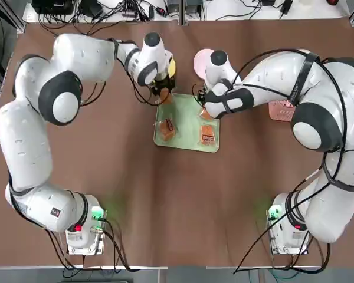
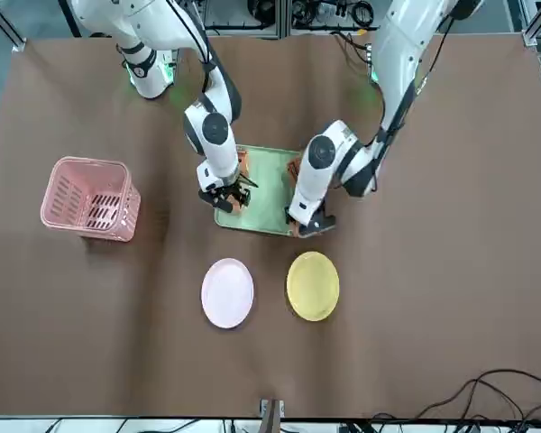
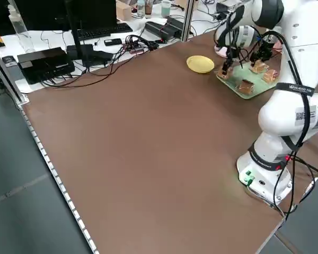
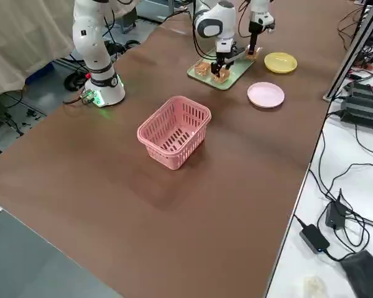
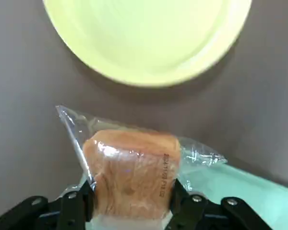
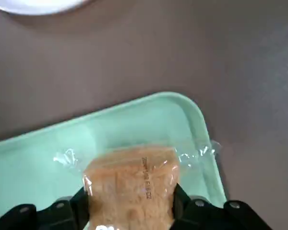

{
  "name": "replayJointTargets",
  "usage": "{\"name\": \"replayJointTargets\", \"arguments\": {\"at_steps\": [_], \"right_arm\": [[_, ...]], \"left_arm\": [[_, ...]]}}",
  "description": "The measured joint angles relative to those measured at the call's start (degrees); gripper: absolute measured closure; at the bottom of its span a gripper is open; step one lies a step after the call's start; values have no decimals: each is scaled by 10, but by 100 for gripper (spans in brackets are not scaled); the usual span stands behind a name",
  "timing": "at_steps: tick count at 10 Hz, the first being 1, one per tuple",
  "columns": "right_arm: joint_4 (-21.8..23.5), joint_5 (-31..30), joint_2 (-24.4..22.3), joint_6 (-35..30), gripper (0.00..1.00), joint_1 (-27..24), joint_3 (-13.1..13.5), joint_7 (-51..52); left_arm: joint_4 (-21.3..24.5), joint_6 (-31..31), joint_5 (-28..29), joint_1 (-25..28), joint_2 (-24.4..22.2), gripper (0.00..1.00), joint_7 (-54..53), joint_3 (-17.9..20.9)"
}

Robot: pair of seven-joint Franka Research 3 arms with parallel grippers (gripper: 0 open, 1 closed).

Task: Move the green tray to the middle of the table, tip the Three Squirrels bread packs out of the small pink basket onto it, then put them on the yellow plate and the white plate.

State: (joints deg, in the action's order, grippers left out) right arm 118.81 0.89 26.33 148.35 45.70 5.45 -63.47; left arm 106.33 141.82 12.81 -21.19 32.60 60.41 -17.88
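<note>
Two steps look done: the green tray (image 1: 189, 127) lies mid-desk, and the pink basket (image 2: 88, 199) stands empty near the desk's right edge. Two bread packs (image 1: 207, 134) remain on the tray. The left hand (image 5: 129, 203) and the right hand (image 6: 128, 207) each pinch one pack at the tray's far edge. The yellow plate (image 2: 313, 285) and the white plate (image 2: 227, 292), beyond it, are bare.

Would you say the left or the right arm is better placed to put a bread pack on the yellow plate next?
Left. The left pincer grips a bread pack right beside the yellow plate; the right pincer is nearer the white plate.
</note>
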Motion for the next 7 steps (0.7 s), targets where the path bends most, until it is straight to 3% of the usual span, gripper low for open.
{"name": "replayJointTargets", "arguments": {"at_steps": [2, 4, 7], "right_arm": [[-36, -1, 0, 5, 38, -17, 11, 12], [-74, -1, 0, 5, 39, -59, 14, 55], [-141, -4, 6, -18, 39, -107, 14, 127]], "left_arm": [[-37, -58, 1, 44, -31, 41, -50, 1], [-69, -74, 1, 74, -33, 41, -87, 4], [-126, -69, 1, 93, 29, 46, -115, 5]]}}
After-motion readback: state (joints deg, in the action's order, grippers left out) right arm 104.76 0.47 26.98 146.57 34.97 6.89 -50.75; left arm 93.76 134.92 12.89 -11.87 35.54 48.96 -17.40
